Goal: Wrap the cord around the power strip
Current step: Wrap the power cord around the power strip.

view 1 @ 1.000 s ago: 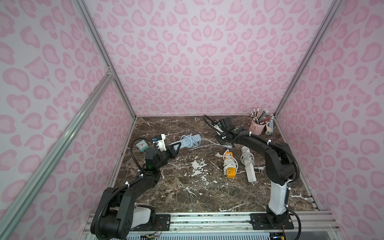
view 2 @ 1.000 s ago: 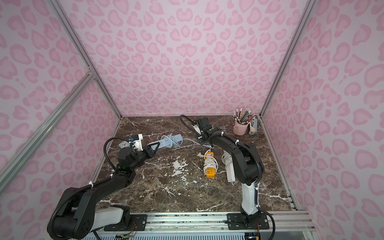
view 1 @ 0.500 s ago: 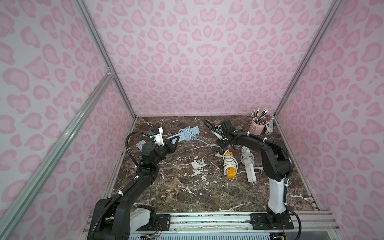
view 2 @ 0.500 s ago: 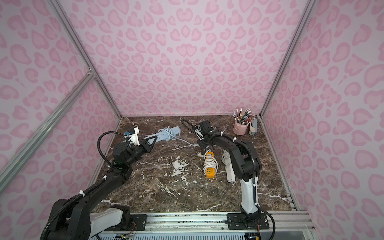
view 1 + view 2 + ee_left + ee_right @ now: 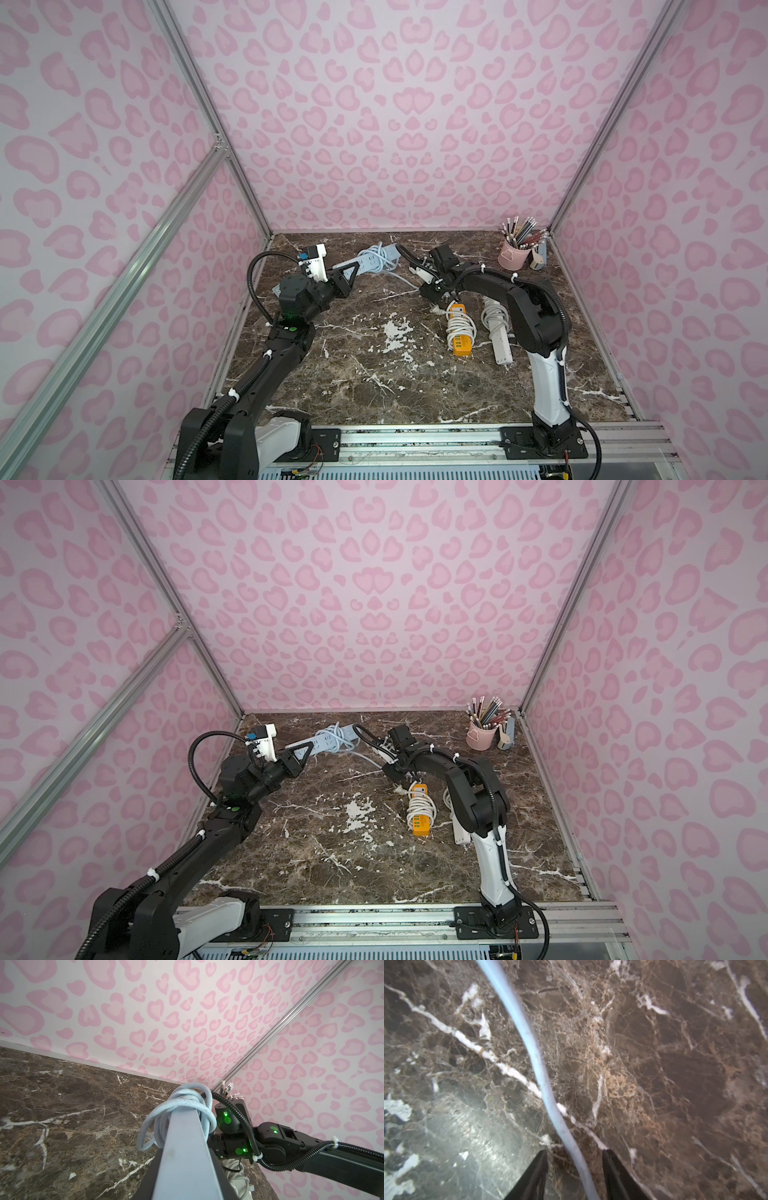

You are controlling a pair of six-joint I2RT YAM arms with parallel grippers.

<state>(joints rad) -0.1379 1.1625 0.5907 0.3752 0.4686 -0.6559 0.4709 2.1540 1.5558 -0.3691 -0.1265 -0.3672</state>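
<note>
The light blue power strip is held off the marble table, pointing toward the back wall. My left gripper is shut on its near end. Several loops of the pale blue cord sit around the strip's far half. A loose length of cord trails down to the table toward my right gripper. That gripper points down, open, and the cord runs between its fingers with a gap on each side.
An orange power strip with a white cord wound round it and a white power strip lie under the right arm. A pink cup of pencils and a grey holder stand in the back right corner. Pink walls close three sides.
My left gripper has carried the power strip up and toward the back left. The right gripper has stayed nearly in place over the trailing cord.
</note>
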